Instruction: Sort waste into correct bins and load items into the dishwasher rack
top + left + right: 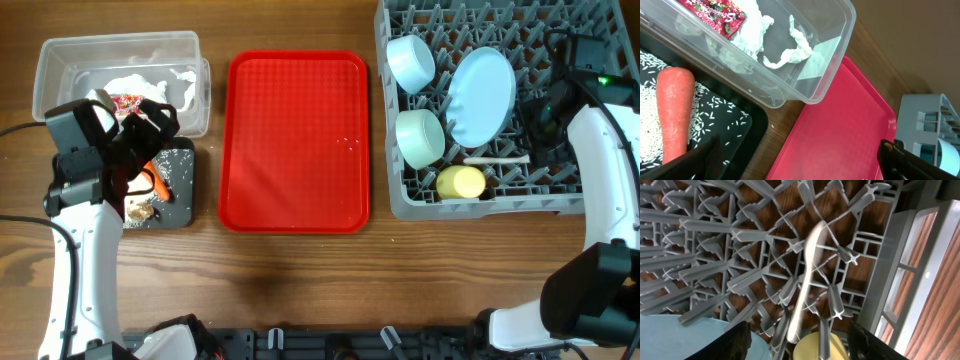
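The grey dishwasher rack (410,205) at the right holds the pale blue plate (481,95), the small blue bowl (410,62), the pale green bowl (420,137), the yellow cup (460,182) and the white spoon (497,159). The clear tub (60,55) holds crumpled white paper (790,50) and the red wrapper (715,15). The black tray (182,195) holds the orange carrot (674,110), rice grains (715,112) and a brown scrap (140,211). My left gripper (795,162) is open and empty over the tray and tub. My right gripper (800,342) is open above the spoon (807,280) and the cup (812,347).
The flat red serving tray (295,140) lies in the middle of the wooden table, between the bins and the rack. The rack's upright pegs (740,235) stand close under my right gripper. The plate's edge (685,337) shows at the lower left of the right wrist view.
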Tool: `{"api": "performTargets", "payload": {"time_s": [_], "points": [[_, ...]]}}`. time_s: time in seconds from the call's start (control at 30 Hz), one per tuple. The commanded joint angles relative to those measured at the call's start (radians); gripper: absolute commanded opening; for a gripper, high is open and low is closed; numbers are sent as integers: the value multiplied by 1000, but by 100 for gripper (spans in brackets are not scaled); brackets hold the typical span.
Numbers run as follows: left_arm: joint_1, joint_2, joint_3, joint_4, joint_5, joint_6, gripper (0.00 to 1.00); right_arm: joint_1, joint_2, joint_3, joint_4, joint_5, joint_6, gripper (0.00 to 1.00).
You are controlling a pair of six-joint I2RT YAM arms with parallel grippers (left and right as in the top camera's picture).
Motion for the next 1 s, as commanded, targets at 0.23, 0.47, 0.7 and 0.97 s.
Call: {"api": "performTargets", "payload": {"time_s": [0.23,0.47,0.7,0.97], "points": [[4,-11,18,3,-6,15,100,-2,-47,-4,-48,38,-60,58],[4,-11,18,3,-6,15,100,-1,-397,13,-47,-238,-392,73],[4,-11,18,3,-6,15,100,-1,-956,13,-122,-367,-624,100],[4,-11,18,3,-6,15,100,-1,-1145,-4,-224,-144,-964,100]]}}
